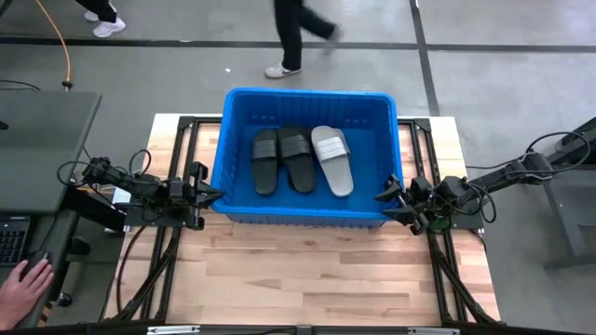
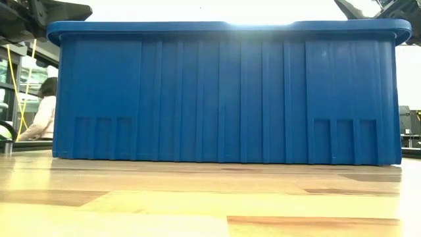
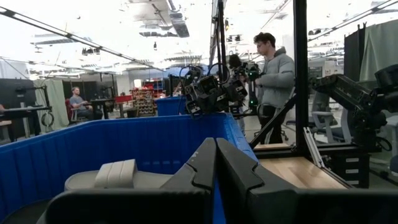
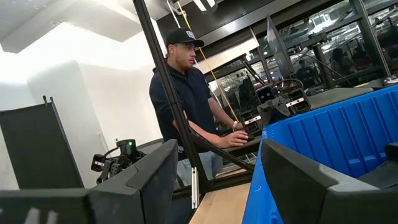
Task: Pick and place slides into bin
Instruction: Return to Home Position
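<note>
Lying close together on the floor of the large rectangular bright blue plastic bin (image 1: 303, 94), ribbed in the walls and rolled at the rim: a flat open-toe black slide (image 1: 266, 163), a second black slide (image 1: 298, 160) and a light grey slide (image 1: 332, 160), wide straps up. More than these three to be made out.

Standing flat on the light wooden desk (image 1: 307, 270), toward its far edge and between the two arms, with one long wall filling the low view (image 2: 223, 99).

Hovering just outside the bin's left wall, near the front corner and pointed at it: the left gripper (image 1: 207, 194), fingers drawn narrow with only a thin slit between them (image 3: 216, 146), holding nothing. Beyond them, inside the blue wall (image 3: 124, 143), the grey slide (image 3: 115, 174).

Hovering just outside the right front corner: the right gripper (image 1: 386, 195), fingers about half open and empty, blue wall (image 4: 336, 137) alongside.

Off the desk: a hand (image 1: 23, 279) at the near left, a person in a grey hooded top (image 3: 277, 74), a person in a dark shirt and cap (image 4: 183, 93).
</note>
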### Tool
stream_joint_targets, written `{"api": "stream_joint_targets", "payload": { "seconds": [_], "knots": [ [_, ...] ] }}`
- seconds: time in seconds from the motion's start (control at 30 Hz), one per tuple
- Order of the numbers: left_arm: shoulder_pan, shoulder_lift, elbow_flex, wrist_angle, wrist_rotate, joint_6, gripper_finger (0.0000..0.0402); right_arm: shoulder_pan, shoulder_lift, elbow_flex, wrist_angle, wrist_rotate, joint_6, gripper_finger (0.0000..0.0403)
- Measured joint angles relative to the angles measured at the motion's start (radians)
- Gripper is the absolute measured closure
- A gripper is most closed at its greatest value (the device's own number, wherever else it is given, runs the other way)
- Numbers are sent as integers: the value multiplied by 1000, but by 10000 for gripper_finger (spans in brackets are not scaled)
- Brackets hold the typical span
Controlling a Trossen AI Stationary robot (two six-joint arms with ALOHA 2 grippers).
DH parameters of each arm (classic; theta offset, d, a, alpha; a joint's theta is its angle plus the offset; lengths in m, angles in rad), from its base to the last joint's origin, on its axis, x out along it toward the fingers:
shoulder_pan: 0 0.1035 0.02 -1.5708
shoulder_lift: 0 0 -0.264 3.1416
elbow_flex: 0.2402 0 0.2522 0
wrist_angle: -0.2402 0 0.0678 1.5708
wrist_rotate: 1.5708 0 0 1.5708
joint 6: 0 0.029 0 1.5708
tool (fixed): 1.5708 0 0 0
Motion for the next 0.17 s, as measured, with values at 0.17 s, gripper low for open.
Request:
{"api": "stream_joint_targets", "payload": {
  "seconds": [0.17],
  "knots": [
    [0,0,0,0,0,0,396,0,0,0,0,0,0,183]
  ]
}}
